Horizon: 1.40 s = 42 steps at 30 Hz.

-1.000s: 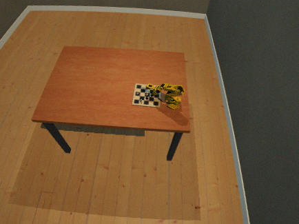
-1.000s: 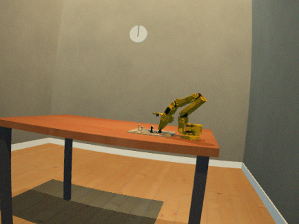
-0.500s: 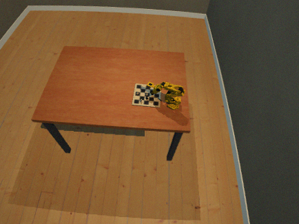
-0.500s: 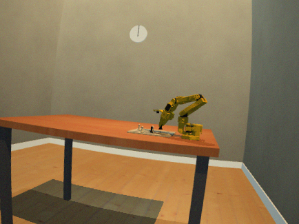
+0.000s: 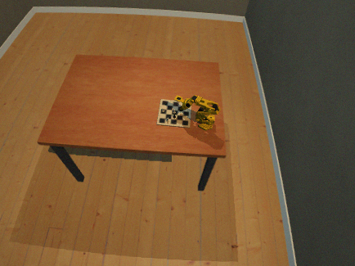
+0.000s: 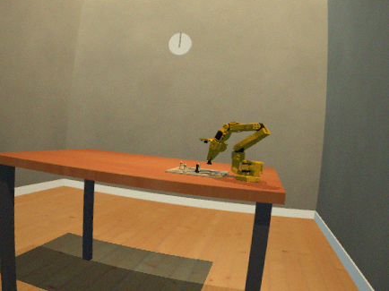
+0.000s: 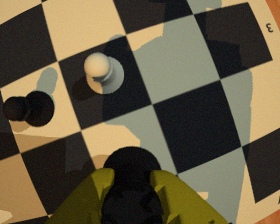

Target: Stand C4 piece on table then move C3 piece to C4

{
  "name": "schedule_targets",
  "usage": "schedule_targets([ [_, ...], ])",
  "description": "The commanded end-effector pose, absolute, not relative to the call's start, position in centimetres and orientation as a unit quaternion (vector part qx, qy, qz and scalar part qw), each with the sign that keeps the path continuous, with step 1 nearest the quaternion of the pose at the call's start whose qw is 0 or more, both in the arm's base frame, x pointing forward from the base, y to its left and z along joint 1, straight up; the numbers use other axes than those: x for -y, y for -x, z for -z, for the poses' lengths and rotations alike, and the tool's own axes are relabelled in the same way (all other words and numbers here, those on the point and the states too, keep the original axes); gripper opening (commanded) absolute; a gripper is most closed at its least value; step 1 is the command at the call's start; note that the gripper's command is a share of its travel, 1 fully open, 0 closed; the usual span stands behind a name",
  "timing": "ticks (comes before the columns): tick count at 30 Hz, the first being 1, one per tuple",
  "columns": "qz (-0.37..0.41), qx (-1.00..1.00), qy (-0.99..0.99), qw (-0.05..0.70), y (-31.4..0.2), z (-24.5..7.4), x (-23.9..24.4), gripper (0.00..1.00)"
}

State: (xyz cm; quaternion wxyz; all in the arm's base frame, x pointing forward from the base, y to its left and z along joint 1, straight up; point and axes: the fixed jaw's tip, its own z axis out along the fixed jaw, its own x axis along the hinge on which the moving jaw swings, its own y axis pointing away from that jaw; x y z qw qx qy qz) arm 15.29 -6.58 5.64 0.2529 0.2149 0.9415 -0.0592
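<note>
My gripper (image 7: 131, 200) is shut on a black chess piece (image 7: 133, 187) and holds it lifted above the board (image 5: 176, 114). In the wrist view the black piece fills the gap between my two yellow fingers. A white pawn (image 7: 98, 67) stands upright on a dark square further up. Another black piece (image 7: 26, 108) stands at the left edge. In the exterior view the held piece (image 6: 209, 160) hangs at my fingertips a little above the board (image 6: 197, 173), and the white piece (image 6: 181, 164) and the black piece (image 6: 197, 167) stand on it.
The yellow arm's base (image 5: 205, 121) sits on the table to the right of the board, near the table's right edge. The edge of the board with its number labels and a strip of wooden table (image 7: 265, 222) show at the upper right of the wrist view.
</note>
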Motion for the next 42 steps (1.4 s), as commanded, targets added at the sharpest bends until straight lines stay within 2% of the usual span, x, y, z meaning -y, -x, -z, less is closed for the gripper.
schedule_targets([
  [1, 0.063, -0.939, -0.214, 0.260, -15.3, -6.2, 6.7, 0.00],
  [19, 0.047, -0.950, -0.159, 0.263, -16.3, -6.3, 5.0, 0.00],
  [33, -0.028, -0.957, 0.107, 0.269, -22.1, -6.4, -5.6, 0.00],
  [42, -0.036, -0.953, 0.136, 0.269, -23.1, -6.5, -7.3, 0.00],
])
